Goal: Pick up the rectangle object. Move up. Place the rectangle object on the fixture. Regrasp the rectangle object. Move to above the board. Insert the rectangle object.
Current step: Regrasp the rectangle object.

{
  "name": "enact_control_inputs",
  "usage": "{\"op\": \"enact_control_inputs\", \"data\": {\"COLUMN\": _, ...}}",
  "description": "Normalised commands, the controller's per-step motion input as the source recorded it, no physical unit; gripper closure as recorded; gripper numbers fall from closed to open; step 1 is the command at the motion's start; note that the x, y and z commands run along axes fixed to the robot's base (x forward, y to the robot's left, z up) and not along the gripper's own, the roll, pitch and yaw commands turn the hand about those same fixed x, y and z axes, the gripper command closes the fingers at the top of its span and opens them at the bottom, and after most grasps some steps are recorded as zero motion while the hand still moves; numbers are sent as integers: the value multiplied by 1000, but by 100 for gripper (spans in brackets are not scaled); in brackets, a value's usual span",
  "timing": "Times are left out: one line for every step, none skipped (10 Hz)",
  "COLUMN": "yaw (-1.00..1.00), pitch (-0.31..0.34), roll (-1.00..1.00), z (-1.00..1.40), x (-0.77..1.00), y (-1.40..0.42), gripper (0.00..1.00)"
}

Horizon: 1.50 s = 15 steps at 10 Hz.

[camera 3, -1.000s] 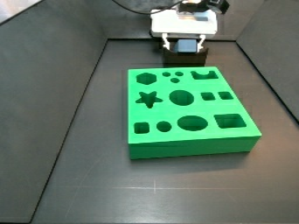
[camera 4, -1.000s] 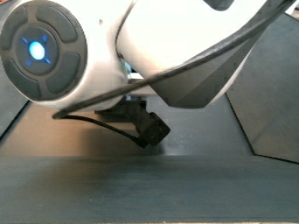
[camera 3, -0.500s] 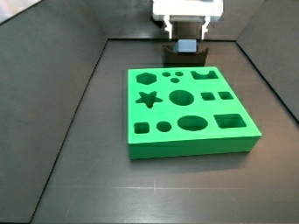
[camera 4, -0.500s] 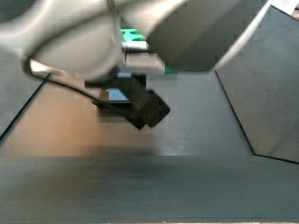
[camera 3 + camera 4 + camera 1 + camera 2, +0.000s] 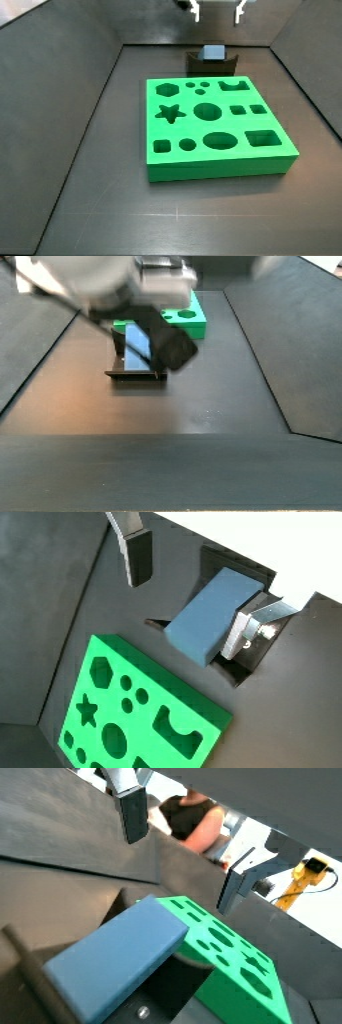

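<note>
The robot's two-finger gripper (image 5: 217,9) has lifted away from the fixture since a moment ago; in a side view only its fingertips remain visible, high above the back edge of the dark table (image 5: 107,180). Earlier it sat low over the fixture; now it hangs clear and holds nothing, its flat silver fingers (image 5: 131,552) spread wide apart in both wrist views. The small, smooth, light blue-grey rectangular block (image 5: 211,616) has been left behind, resting tilted in the notch of the dark, almost black, L-shaped fixture (image 5: 249,670). In a wrist view the block (image 5: 114,958) shows plain matte faces and crisp edges, with no markings. In a side view the block on the fixture (image 5: 213,55) sits just behind the large, bright green, thick square board (image 5: 214,128), whose top carries star, circle, square and hexagon cut-outs. This suggests the placing step is done and the regrasp comes next; the gripper would need to descend again and close on the block at a new angle.
</note>
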Motion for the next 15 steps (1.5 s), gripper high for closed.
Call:
{"op": "enact_control_inputs", "data": {"yaw": 55, "pitch": 38, "roll": 1000, "z": 966, "x": -125, "y": -1000, "gripper": 0}}
{"op": "enact_control_inputs", "data": {"yaw": 54, "pitch": 31, "roll": 1000, "z": 926, "x": -142, "y": -1000, "gripper": 0}}
{"op": "enact_control_inputs", "data": {"yaw": 53, "pitch": 27, "roll": 1000, "z": 674, "x": -105, "y": -816, "gripper": 0}}
{"op": "enact_control_inputs", "data": {"yaw": 53, "pitch": 27, "roll": 1000, "z": 524, "x": -80, "y": -698, "gripper": 0}}
{"op": "enact_control_inputs", "data": {"yaw": 54, "pitch": 27, "roll": 1000, "z": 204, "x": -43, "y": -441, "gripper": 0}}
{"op": "enact_control_inputs", "data": {"yaw": 54, "pitch": 26, "roll": 1000, "z": 1, "x": -13, "y": -235, "gripper": 0}}
{"op": "enact_control_inputs", "data": {"yaw": 55, "pitch": 28, "roll": 1000, "z": -25, "x": 2, "y": -1, "gripper": 0}}
{"op": "enact_control_inputs", "data": {"yaw": 55, "pitch": 29, "roll": 1000, "z": -2, "x": -3, "y": 18, "gripper": 0}}
{"op": "enact_control_inputs", "data": {"yaw": 55, "pitch": 24, "roll": 1000, "z": 0, "x": -5, "y": -33, "gripper": 0}}
{"op": "enact_control_inputs", "data": {"yaw": 56, "pitch": 22, "roll": 1000, "z": -1, "x": -10, "y": -31, "gripper": 0}}
{"op": "enact_control_inputs", "data": {"yaw": 57, "pitch": 17, "roll": 1000, "z": 4, "x": -14, "y": -23, "gripper": 0}}
{"op": "enact_control_inputs", "data": {"yaw": 57, "pitch": 13, "roll": 1000, "z": 3, "x": -11, "y": -20, "gripper": 0}}
{"op": "enact_control_inputs", "data": {"yaw": 59, "pitch": 10, "roll": 1000, "z": 1, "x": -11, "y": -20, "gripper": 0}}
{"op": "enact_control_inputs", "data": {"yaw": 60, "pitch": 11, "roll": 1000, "z": 3, "x": -12, "y": -20, "gripper": 0}}
{"op": "enact_control_inputs", "data": {"yaw": 61, "pitch": 15, "roll": 1000, "z": 9, "x": -9, "y": -19, "gripper": 0}}
